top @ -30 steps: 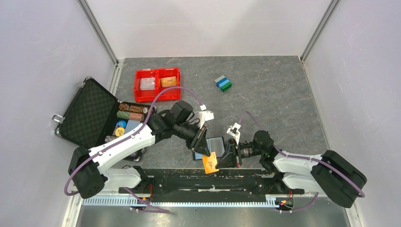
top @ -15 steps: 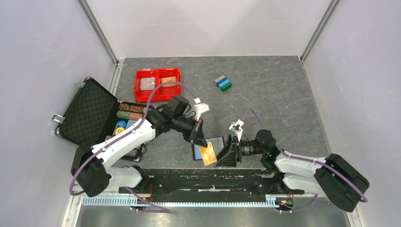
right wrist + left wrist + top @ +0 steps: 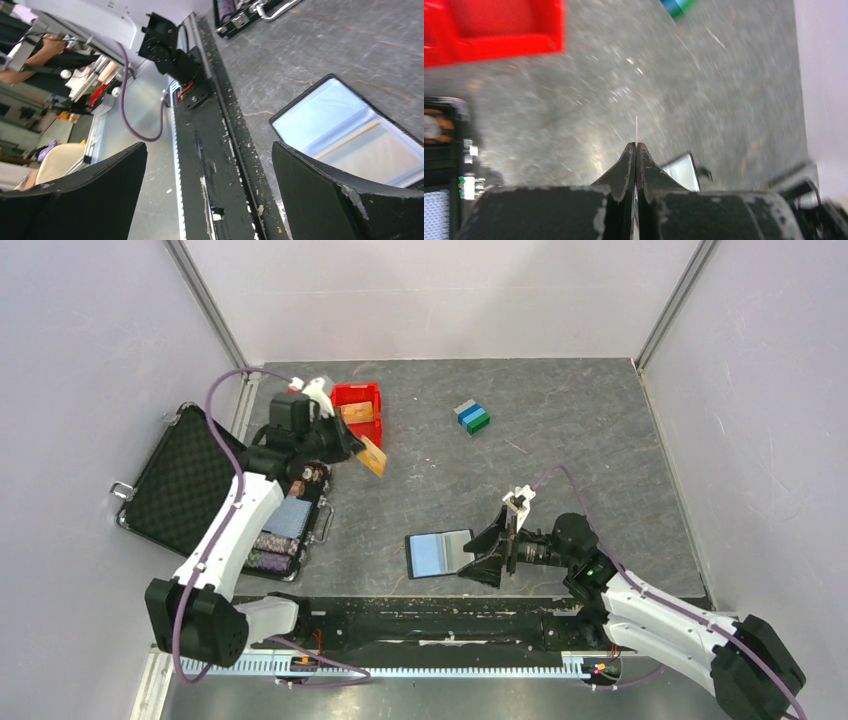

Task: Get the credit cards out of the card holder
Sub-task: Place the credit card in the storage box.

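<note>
The card holder [image 3: 437, 553], a flat black-edged rectangle with a glossy blue-grey face, lies on the table near the front edge. My right gripper [image 3: 481, 556] stands open just right of it, empty; in the right wrist view its jaws [image 3: 209, 150] gape wide with the holder [image 3: 345, 135] beside the right finger. My left gripper [image 3: 350, 444] is shut on an orange credit card [image 3: 373, 457], held in the air by the red tray. In the left wrist view the shut jaws [image 3: 636, 146] pinch the card's thin edge [image 3: 636, 127]; the holder [image 3: 681, 170] shows behind.
The red two-compartment tray [image 3: 358, 392] at the back left holds an orange card [image 3: 355, 412]. An open black foam-lined case [image 3: 185, 475] with poker chips [image 3: 265, 540] lies at the left. Stacked grey, blue and green blocks [image 3: 471, 416] stand at the back centre.
My left arm swung from over the holder to the back left by the red tray, carrying the orange card. My right gripper opened and let go of the card; the holder still lies flat.
</note>
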